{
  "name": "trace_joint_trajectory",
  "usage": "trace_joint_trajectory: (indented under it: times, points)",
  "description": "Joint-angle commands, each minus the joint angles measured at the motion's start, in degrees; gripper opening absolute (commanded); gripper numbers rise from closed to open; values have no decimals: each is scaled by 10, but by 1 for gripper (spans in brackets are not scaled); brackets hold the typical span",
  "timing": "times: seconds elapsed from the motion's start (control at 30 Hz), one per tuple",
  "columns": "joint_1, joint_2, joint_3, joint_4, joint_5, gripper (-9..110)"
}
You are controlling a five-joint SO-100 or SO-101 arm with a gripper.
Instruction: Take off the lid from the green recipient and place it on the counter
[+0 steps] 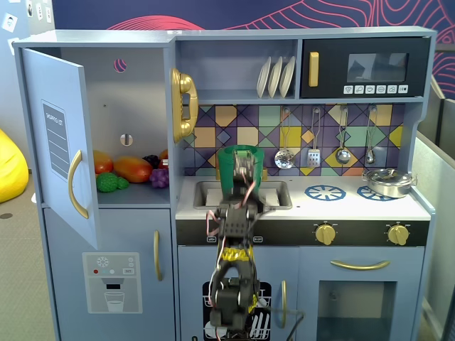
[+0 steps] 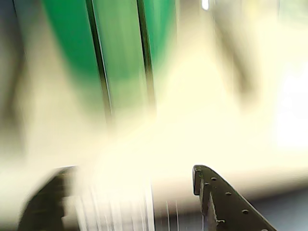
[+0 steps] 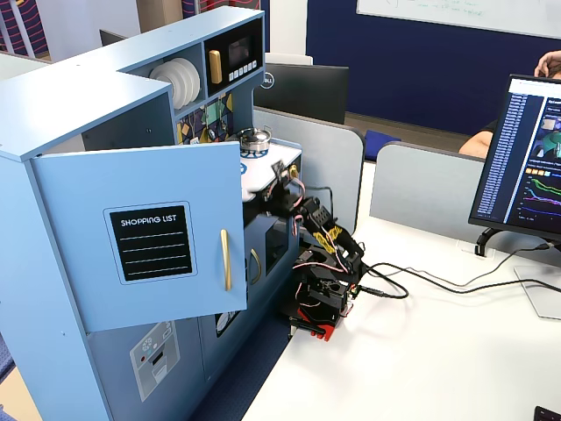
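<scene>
**Arm's right up on the green pot, lid grab looks dicey**

So the green recipient (image 1: 242,170) sits in the sink recess of the counter (image 1: 306,206), and I'll use that pot as the landmark for everything. In the front fixed view the arm rises straight in front of it, and the gripper (image 1: 244,172) overlaps the pot's front face, just below the rim. The silver pan (image 1: 387,182) is well off to the right of the pot, on the far burner ring.

The lid: honestly can't pick it out. There's a lighter green band at the top of the pot that could be it, still on, but I wouldn't swear to it.

Claw state: in the wrist view two dark tips sit at the bottom with a clear gap between them, so it reads as spread apart and holding nothing. The green pot wall with its ribbed strap fills the upper left.

What could go wrong, my guess: the claw looks level with the pot body, not the lid handle, so closing here could grab or shove the pot itself and tip it in the sink.

Hard to see: the wrist view is badly smeared, and the side fixed view hides the pot behind the cabinet door.
</scene>
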Motion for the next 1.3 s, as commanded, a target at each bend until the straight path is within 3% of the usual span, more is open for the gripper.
trace_joint_trajectory:
  times: [0.0, 1.27]
  points:
    - [-10, -74, -99, -94, -18, 41]
    - [-18, -394, -345, -167, -54, 35]
